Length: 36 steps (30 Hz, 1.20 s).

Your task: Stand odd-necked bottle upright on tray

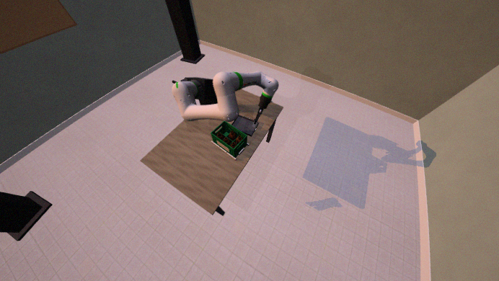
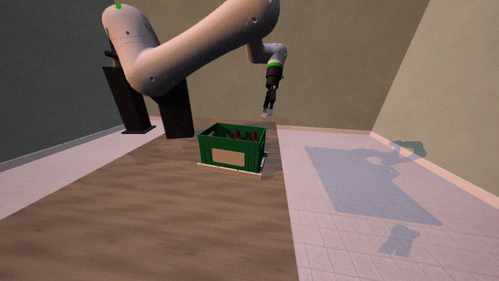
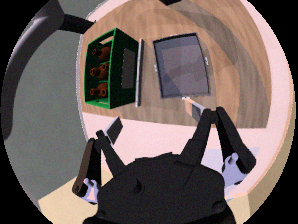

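A green crate (image 1: 227, 136) stands on the wooden table and holds several brown bottles (image 1: 228, 137); their necks show above the rim in the exterior view (image 2: 237, 134). The dark flat tray (image 1: 246, 125) lies just behind the crate, and nothing stands on it. The wrist view shows the crate (image 3: 111, 70) on the left and the tray (image 3: 181, 64) beside it. My gripper (image 2: 267, 114) (image 1: 256, 120) is open and empty. It hangs well above the table, over the tray's far side near the table edge.
The crate stands on a pale flat board (image 2: 229, 171). The arm's base and dark pedestal (image 2: 176, 112) are behind the crate. The table's right edge (image 2: 285, 187) runs close to the crate and tray.
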Tool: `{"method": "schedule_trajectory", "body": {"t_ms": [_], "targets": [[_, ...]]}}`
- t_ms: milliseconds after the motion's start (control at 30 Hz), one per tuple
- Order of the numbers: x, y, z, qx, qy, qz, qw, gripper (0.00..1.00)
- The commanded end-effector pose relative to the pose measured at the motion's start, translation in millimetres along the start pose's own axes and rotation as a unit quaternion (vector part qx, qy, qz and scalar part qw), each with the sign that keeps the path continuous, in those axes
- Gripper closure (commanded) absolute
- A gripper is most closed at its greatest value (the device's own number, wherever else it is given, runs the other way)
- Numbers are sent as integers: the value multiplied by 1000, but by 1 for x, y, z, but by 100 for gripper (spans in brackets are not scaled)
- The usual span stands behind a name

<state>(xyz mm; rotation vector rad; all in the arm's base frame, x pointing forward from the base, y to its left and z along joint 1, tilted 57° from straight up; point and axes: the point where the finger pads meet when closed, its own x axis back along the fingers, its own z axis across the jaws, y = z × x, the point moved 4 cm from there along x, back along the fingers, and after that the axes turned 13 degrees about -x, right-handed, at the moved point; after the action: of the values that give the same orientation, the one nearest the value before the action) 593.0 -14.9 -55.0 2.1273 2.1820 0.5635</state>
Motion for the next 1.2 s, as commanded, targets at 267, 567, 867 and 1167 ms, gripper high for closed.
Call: {"method": "schedule_trajectory", "body": {"t_ms": [267,567,867,1167], "targets": [[37,72,24,77,18,-16,997,0],[67,133,33,149,28,-33,988,0],[84,170,32,198,32,-44,979,0],[101,205,24,252,33,-56,965,0]]}}
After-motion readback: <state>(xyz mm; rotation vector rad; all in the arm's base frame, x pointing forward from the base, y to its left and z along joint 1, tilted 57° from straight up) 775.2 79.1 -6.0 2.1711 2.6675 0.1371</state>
